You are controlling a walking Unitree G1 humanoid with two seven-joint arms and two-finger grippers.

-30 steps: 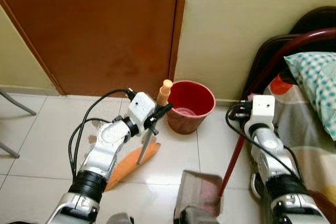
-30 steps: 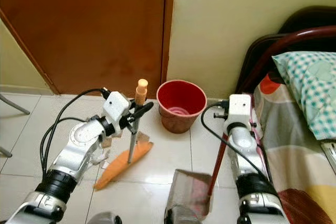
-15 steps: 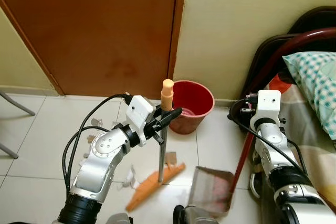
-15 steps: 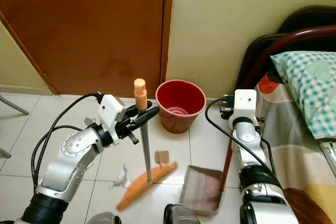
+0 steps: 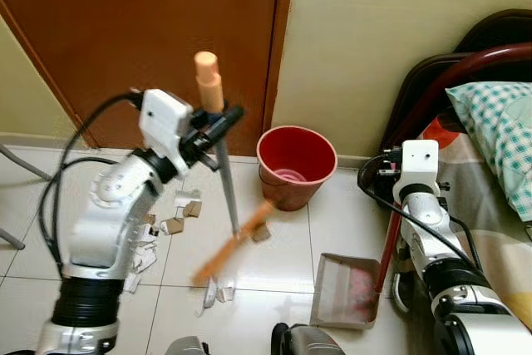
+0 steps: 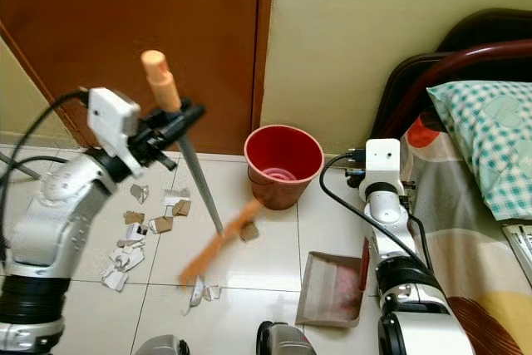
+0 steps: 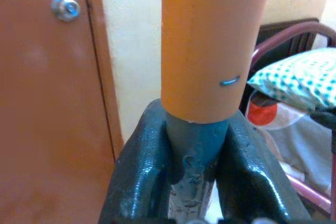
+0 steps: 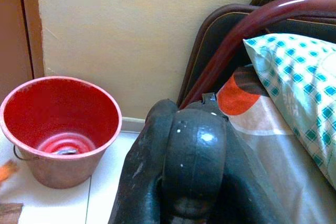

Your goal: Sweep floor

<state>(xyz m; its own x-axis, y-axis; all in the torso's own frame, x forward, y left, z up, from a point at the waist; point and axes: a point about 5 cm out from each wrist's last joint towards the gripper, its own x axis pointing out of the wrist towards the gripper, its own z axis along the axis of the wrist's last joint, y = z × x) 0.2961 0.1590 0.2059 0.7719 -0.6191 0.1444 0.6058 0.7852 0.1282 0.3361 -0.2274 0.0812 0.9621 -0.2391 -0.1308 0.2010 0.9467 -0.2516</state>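
Observation:
My left gripper (image 5: 218,122) is raised and shut on the grey shaft of a broom, just below its orange grip (image 5: 208,81); the left wrist view shows both fingers (image 7: 139,177) clamped on the shaft. The orange brush head (image 5: 233,243) is blurred and sits low over the tiles, in front of the red bucket (image 5: 296,164). Torn paper and cardboard scraps (image 5: 179,214) lie left of the brush, with a few more scraps (image 5: 218,291) nearer me. My right gripper (image 5: 391,205) is shut on the red upright handle of a dustpan (image 5: 345,291), which rests on the floor empty, with a reddish stain inside.
A brown door (image 5: 158,39) and a cream wall stand behind the bucket. A bed with a checked pillow (image 5: 499,122) and a dark red frame (image 5: 449,81) crowds my right arm. A grey chair leg (image 5: 17,164) shows at the far left.
My left arm has lifted and swung the broom up and to the left, dragging the brush head across the tiles. The dustpan has shifted right and now lies flat on the floor.

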